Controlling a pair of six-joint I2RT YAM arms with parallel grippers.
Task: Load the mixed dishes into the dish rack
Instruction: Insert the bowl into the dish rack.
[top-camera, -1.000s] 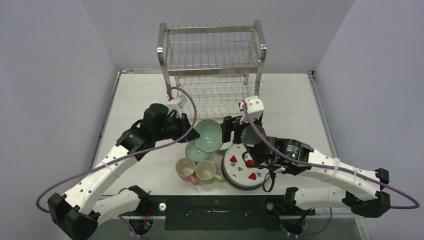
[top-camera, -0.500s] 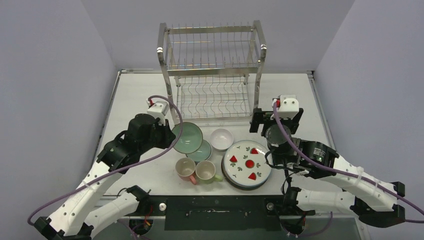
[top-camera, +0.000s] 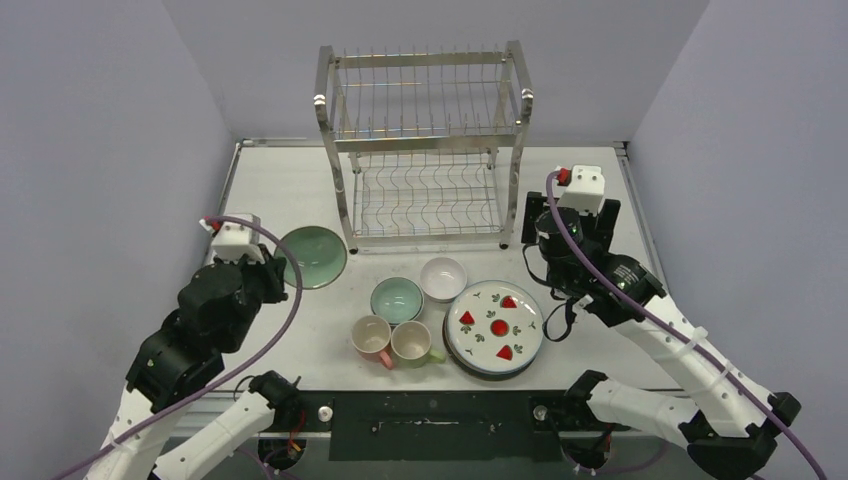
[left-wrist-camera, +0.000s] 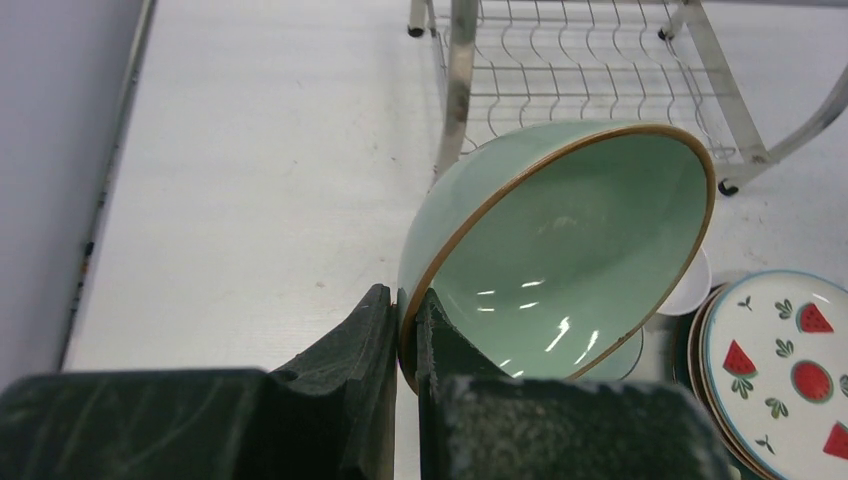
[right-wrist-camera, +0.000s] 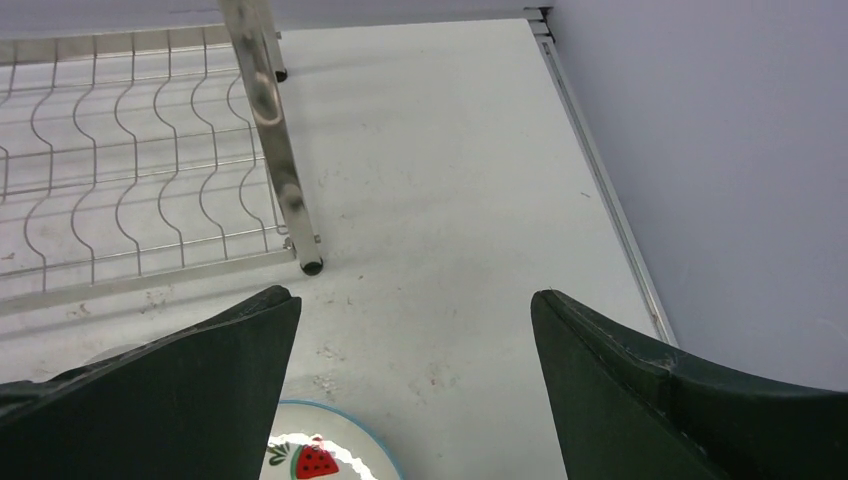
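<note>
left pincer (left-wrist-camera: 405, 300) clamped on green bowl (left-wrist-camera: 560, 250) rim, 8 o'clock of dish rack (top-camera: 425, 143). right pincer (right-wrist-camera: 415, 300) wide open, empty, 4 o'clock.

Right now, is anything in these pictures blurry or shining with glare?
Left wrist view: bright glints inside the green bowl, and the left gripper, close to the lens, looks soft. Right wrist view: dark blotchy reflections on the dish rack post. Top view: even light.

Lab test booth: bare grey walls (top-camera: 100, 120), white table (top-camera: 270, 190).
</note>
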